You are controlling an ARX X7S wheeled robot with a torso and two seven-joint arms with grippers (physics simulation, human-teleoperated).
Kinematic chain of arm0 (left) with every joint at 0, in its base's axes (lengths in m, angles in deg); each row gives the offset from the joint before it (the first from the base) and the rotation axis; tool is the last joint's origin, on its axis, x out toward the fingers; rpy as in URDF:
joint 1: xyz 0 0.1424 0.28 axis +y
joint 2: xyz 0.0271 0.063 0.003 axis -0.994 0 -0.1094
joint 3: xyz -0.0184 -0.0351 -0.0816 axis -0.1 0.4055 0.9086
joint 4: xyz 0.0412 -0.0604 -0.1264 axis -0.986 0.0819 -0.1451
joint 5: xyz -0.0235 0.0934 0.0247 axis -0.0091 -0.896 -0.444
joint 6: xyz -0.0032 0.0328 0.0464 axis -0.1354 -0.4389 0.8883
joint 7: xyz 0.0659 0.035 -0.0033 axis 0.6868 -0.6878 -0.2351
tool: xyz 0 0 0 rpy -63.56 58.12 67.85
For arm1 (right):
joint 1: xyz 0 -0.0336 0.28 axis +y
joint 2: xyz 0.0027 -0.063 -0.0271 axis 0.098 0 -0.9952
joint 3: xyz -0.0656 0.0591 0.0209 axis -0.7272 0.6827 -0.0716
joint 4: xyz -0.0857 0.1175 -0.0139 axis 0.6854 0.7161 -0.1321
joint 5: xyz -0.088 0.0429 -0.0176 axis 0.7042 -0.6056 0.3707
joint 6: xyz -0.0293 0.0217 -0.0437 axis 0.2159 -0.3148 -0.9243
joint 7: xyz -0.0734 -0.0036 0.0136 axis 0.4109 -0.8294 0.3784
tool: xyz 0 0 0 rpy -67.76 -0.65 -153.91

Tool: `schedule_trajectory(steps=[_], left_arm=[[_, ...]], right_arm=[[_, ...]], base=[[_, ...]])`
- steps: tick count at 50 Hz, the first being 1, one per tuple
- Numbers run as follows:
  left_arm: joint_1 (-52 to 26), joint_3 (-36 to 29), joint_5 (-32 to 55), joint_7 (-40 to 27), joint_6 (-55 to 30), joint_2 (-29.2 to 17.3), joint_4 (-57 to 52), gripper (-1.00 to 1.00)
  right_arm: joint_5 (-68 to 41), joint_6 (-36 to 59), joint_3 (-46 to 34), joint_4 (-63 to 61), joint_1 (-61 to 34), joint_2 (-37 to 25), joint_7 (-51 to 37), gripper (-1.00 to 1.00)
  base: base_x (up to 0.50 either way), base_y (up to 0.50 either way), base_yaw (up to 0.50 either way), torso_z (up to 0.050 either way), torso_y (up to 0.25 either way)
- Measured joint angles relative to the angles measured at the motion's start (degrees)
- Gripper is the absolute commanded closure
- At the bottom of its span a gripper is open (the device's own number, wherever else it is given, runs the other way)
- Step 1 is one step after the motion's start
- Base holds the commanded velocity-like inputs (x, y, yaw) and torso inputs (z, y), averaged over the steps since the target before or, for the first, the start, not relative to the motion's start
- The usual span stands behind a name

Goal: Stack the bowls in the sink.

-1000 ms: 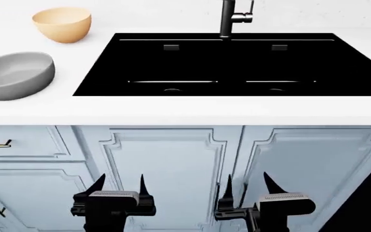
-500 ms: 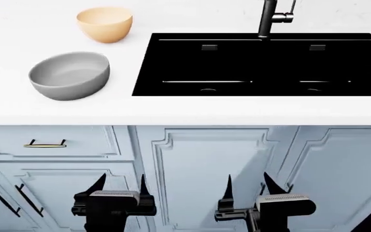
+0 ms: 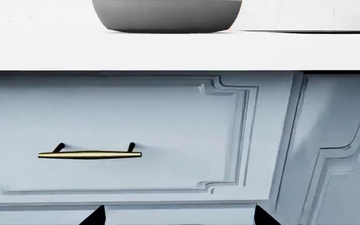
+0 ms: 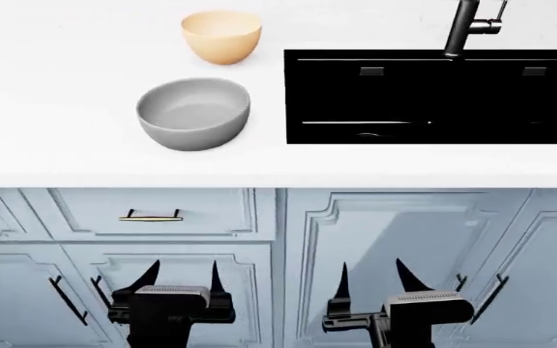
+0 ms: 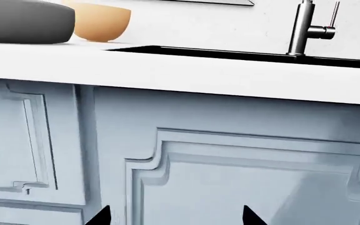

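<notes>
Two bowls sit on the white counter (image 4: 56, 109), both outside the sink (image 4: 434, 94): the grey bowl (image 4: 194, 112) nearer the front edge, the tan bowl (image 4: 221, 35) behind it toward the wall, the two near each other but apart. The sink is just to their right, with the faucet (image 4: 464, 29) rising at its back rim. Nothing is stacked yet, and neither basin holds a bowl.

My arms hang low in front of the cabinet doors, well below the counter. I judge they are kept down there so they stay clear of the counter's edge while my base lines up. My left gripper (image 4: 180, 278) has its fingers spread wide and empty; my right gripper (image 4: 373, 278) is likewise spread and holds nothing. From my left wrist I see the grey bowl above a drawer with a brass handle (image 3: 89, 153), so that arm faces it squarely.

Compared with a second ago, the bowls and the sink have slid to the right in my head view: the grey bowl was at the far left edge and now sits above my left gripper. My grippers keep the same low pose. I judge the next move is moving my base further left along the counter, arms still low.
</notes>
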Motion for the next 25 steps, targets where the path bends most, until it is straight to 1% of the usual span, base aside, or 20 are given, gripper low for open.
schedule_trajectory(steps=[25], left_arm=[[-0.2,-1.0,1.0,-1.0,-0.1,-0.7,-0.1,-1.00]], right_arm=[[-0.9,-0.2,-0.8,0.1,-0.2,-0.8,-0.8,-1.00]], base=[[0.00,0.50,0.00,0.000,0.000]])
